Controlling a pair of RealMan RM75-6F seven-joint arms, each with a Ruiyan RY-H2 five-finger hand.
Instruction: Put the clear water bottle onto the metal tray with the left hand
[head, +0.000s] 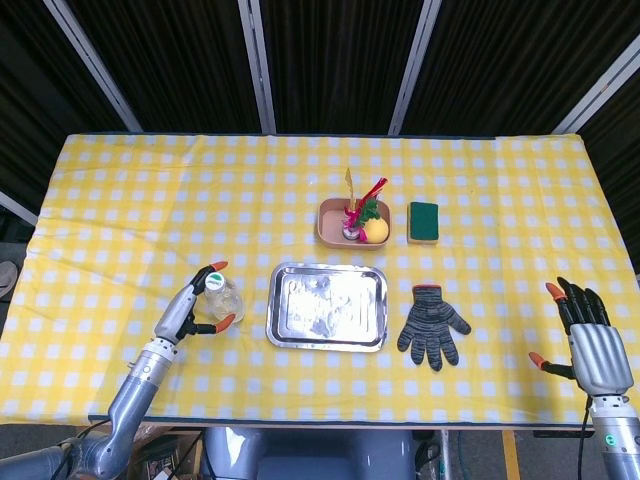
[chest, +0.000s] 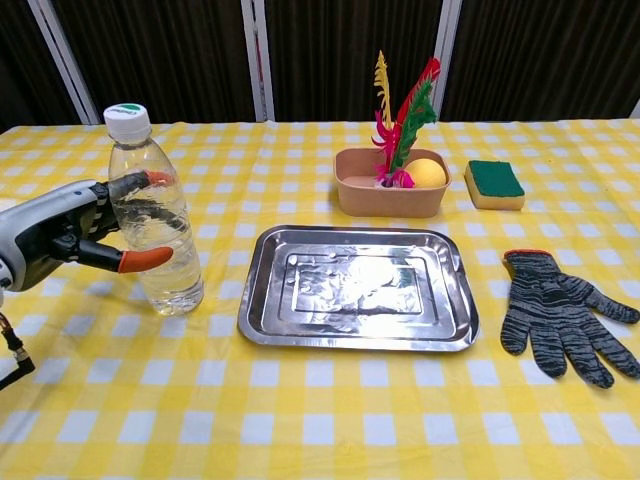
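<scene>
One clear water bottle (chest: 152, 220) upright at left of frame, just left of the metal tray (chest: 357, 289), left hand (chest: 62, 228) cupped around it with fingers spread, contact unclear, right hand (head: 590, 340) open at lower right.

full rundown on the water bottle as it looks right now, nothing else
The clear water bottle is see-through plastic with a ribbed body and a white cap with a green top. It holds clear liquid and stands upright on the yellow checked tablecloth, just left of the metal tray and apart from it. The left robot hand is around its middle from the left, orange-tipped fingers reaching in front and behind; whether the grip has closed I cannot tell. The base rests on the cloth.
</scene>
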